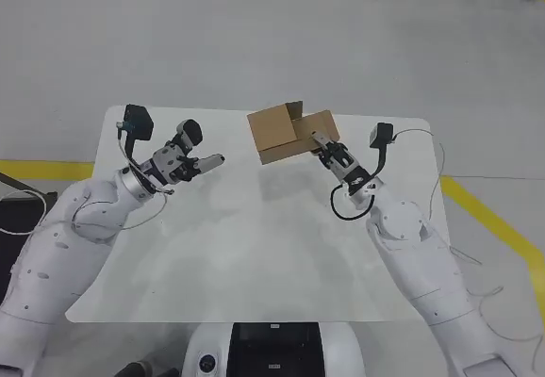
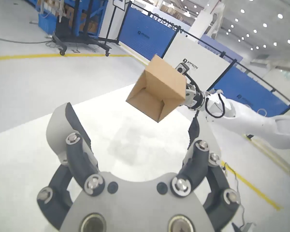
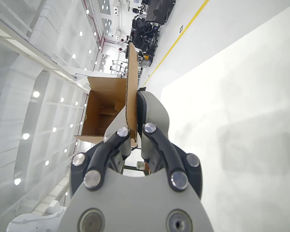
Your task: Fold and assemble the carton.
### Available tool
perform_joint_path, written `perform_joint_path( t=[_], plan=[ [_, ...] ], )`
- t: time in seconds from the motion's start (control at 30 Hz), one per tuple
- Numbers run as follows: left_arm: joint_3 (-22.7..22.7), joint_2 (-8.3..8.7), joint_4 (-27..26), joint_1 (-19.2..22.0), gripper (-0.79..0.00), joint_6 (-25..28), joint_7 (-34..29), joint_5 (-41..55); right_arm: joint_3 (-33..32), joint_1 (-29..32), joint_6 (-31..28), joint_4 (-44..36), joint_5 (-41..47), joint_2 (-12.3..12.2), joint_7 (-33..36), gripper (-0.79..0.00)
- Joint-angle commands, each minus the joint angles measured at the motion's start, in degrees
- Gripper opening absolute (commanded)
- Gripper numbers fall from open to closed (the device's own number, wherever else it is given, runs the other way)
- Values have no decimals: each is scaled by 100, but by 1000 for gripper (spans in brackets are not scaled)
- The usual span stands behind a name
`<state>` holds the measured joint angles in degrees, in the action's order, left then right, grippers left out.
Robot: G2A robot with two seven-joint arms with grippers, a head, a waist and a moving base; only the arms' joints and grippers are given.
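Pinching one flap (image 3: 131, 73) of the brown corrugated cardboard carton (image 1: 274, 130) in the closed right gripper (image 3: 133, 112). Calls for bringing the wide-open, empty left gripper (image 2: 131, 119) squarely onto another flap.

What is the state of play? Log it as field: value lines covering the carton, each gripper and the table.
carton: brown cardboard, open, flaps unfolded, tilted, at the table's far edge
right gripper: shut on one flap of the carton
left gripper: open, holding nothing, apart from the carton
table: white, rounded corners
task status: carton not yet assembled
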<state>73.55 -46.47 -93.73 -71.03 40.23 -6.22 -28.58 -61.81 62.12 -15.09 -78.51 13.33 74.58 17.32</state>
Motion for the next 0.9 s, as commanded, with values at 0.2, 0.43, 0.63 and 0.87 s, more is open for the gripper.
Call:
perform_joint_path(
  t=[0.2,0.43,0.63,0.87],
  plan=[
    [-109,-74,-18,36,0,258,777,-1170,14,48,130,-47,145,23,-17,-785],
    [-109,-74,-18,36,0,258,777,-1170,14,48,130,-47,145,23,-17,-785],
    [-107,-80,-69,11,0,169,756,-1289,29,172,362,-170,213,39,-116,-785],
    [-185,-114,-41,-10,0,456,1063,-2496,170,433,778,-596,91,86,-466,-785]
  ],
)
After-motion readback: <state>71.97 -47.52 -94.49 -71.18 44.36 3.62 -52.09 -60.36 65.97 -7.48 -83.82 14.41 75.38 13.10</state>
